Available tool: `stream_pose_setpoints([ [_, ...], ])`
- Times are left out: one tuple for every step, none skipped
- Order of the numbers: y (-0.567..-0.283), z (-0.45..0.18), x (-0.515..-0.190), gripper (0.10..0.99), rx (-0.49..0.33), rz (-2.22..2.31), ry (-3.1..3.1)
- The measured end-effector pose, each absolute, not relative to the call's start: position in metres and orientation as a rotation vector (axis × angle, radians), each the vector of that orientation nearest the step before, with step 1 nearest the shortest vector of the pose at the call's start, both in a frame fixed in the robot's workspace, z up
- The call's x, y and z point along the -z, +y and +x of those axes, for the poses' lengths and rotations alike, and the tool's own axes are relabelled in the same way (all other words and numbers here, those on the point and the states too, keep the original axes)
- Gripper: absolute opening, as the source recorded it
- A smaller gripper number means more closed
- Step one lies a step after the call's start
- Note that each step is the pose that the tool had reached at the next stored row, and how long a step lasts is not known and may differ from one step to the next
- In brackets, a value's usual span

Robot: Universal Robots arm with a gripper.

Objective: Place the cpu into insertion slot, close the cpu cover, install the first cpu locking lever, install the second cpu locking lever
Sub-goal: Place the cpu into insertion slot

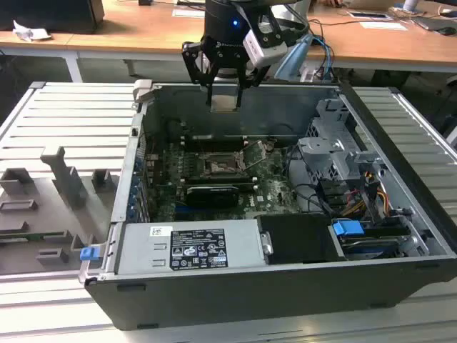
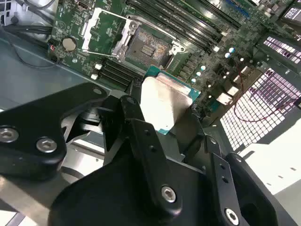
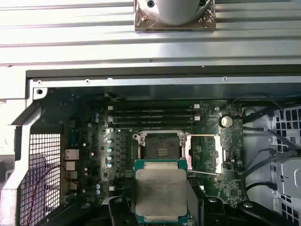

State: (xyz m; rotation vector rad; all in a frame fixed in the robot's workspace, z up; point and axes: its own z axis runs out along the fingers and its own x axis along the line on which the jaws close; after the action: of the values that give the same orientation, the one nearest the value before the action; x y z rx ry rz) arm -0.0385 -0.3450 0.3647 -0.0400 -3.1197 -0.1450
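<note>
Silvery cpu (image 3: 160, 193) clamped in end effector (image 1: 225, 96) | insertion slot (image 3: 160, 148) open, cpu cover (image 3: 205, 151) raised | we should descend level, edges squared to slot.

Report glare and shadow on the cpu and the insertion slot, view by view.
Second wrist view: strong glare whitens the cpu face, while the insertion slot is evenly lit. First wrist view: the cpu shows no glare, the slot's centre reads dark. Exterior view: the case interior lies in shade, the cpu in the end effector stands out pale.

Ribbed aluminium worktable (image 1: 71, 121); wooden desk (image 1: 143, 32) with papers (image 1: 189, 12) at the far side; grey fixture blocks (image 1: 64, 175) on the exterior view's left.
</note>
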Motion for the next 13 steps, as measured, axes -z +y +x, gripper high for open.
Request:
stream_pose_setpoints([
  [-0.345, -0.0385, -0.3647, 0.525, 0.145, -0.04, -3.12],
  [-0.345, -0.0385, -0.3647, 0.525, 0.145, -0.04, -3.12],
  [-0.345, -0.0385, -0.3647, 0.525, 0.145, -0.042, -3.12],
  [-0.345, -0.0384, -0.3646, 0.525, 0.145, -0.052, -3.12],
  [-0.345, -0.0385, -0.3646, 0.525, 0.145, -0.064, -3.12],
  [-0.345, -0.0385, -0.3646, 0.525, 0.144, -0.073, -3.12],
  [-0.345, -0.0385, -0.3645, 0.525, 0.143, -0.084, -3.12],
  [-0.345, -0.0385, -0.3644, 0.525, 0.142, -0.097, -3.12],
  [-0.345, -0.0385, -0.3643, 0.525, 0.142, -0.113, -3.12],
  [-0.345, -0.0385, -0.3642, 0.525, 0.141, -0.13, -3.12],
  [-0.345, -0.0385, -0.3642, 0.525, 0.142, -0.144, -3.12],
  [-0.345, -0.0385, -0.3641, 0.525, 0.142, -0.155, -3.12],
  [-0.3449, -0.0385, -0.3641, 0.525, 0.142, -0.163, -3.12],
])
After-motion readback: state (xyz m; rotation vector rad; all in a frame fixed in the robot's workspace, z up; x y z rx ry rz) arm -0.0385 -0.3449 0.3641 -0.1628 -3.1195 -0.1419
